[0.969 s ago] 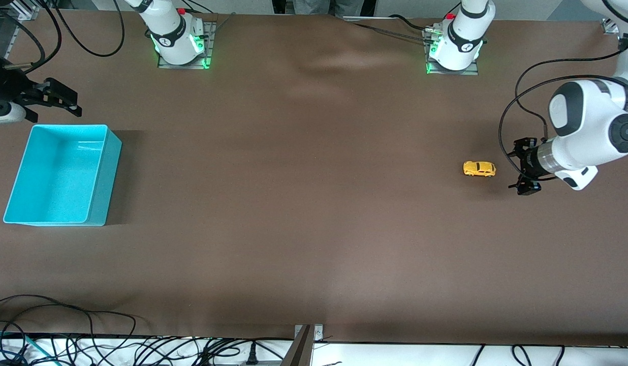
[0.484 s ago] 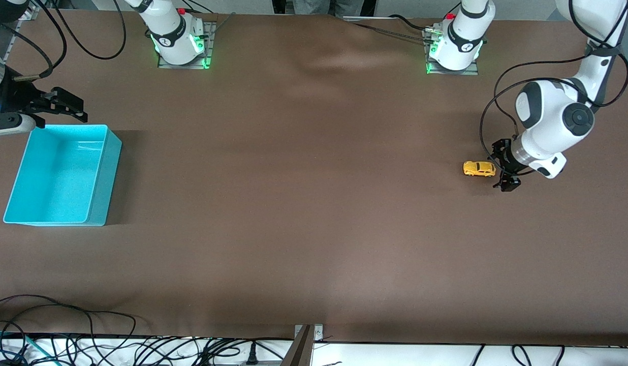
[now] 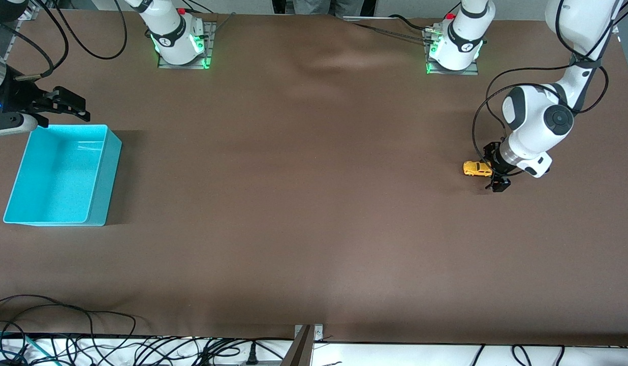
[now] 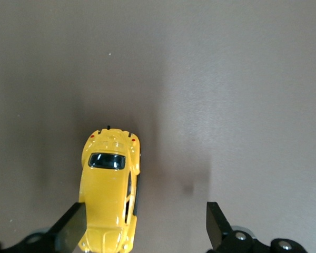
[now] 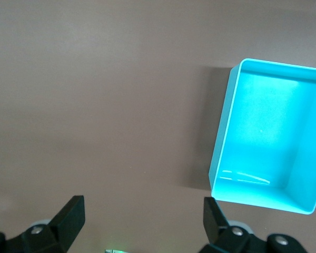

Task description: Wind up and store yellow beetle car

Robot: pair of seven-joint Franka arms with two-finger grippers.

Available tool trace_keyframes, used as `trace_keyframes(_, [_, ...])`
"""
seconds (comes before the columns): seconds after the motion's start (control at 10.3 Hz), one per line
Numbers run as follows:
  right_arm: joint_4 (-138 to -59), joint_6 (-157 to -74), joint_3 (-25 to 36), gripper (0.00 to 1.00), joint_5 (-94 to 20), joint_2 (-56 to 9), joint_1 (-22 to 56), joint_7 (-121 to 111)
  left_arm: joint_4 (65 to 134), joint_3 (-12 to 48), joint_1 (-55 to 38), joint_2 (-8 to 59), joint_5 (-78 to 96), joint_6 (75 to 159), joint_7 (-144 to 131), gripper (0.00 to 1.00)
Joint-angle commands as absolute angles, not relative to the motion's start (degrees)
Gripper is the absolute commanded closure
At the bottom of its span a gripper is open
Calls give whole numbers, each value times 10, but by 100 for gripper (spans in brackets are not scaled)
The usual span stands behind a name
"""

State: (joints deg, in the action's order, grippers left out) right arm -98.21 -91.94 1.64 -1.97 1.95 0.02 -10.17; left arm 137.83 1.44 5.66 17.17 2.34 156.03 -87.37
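Now the left gripper (image 3: 495, 168), jaws spread, flanks the yellow beetle car (image 3: 477, 168).

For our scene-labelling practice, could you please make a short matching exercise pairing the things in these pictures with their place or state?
Things:
1. yellow beetle car
2. turquoise bin
3. left gripper
4. right gripper

Descriptions:
A. empty, at the right arm's end of the table
B. open, at one end of the car
C. on its wheels on the brown table
D. open, above the bin's rim

Pairs: 1-C, 2-A, 3-B, 4-D
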Motion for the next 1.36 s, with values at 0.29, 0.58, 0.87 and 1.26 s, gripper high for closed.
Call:
trace_keyframes(0.29, [-957,-892,29,0,-33,18,1,-118,1391,18,46,177,25,1571,-883,6])
trace_keyframes(0.58, [-957,-876,39,0,-34,20,-1,-120,1393,19,45,158,24,1543,-882,2])
trace_keyframes(0.87, [-957,-861,48,0,-34,17,-1,-124,1394,23,45,145,24,1529,-882,1])
trace_keyframes(1.26, [-956,-856,40,0,-33,19,4,-127,1400,23,45,157,5,1524,-883,2])
